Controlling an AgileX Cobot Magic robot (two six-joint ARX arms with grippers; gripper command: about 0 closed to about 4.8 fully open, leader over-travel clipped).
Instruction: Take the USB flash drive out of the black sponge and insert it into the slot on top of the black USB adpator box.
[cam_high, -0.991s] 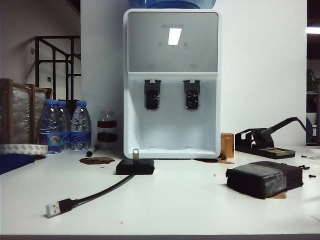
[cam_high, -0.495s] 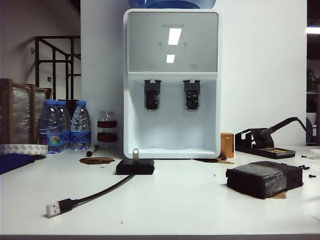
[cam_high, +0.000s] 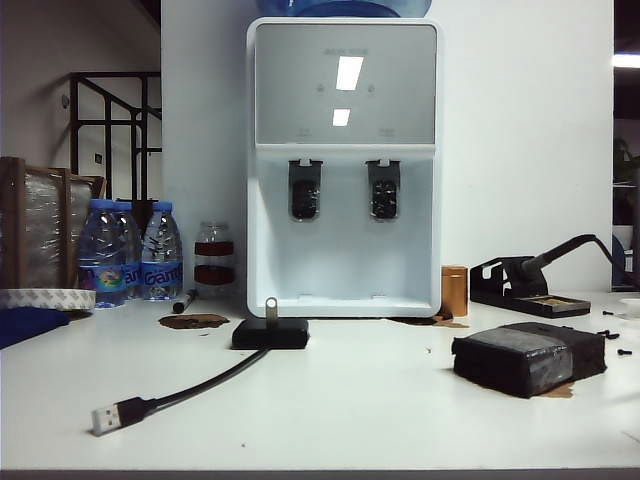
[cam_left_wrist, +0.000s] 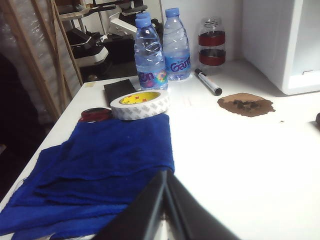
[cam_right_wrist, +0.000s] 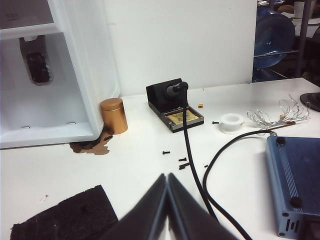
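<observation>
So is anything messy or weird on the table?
Yes. Brown stains mark the white table near the water dispenser, and small black screws lie scattered by the soldering iron stand. Both the left gripper and right gripper are shut, touching nothing.

water dispenser (cam_high: 343, 165) set at table's back, centre | three water bottles (cam_high: 128, 250) and a jar (cam_high: 214, 253) placed left of it | tape roll (cam_left_wrist: 139, 104) laid against blue cloth (cam_left_wrist: 100, 165) | copper can (cam_high: 454, 291) and soldering stand (cam_high: 527, 285) seen right
</observation>
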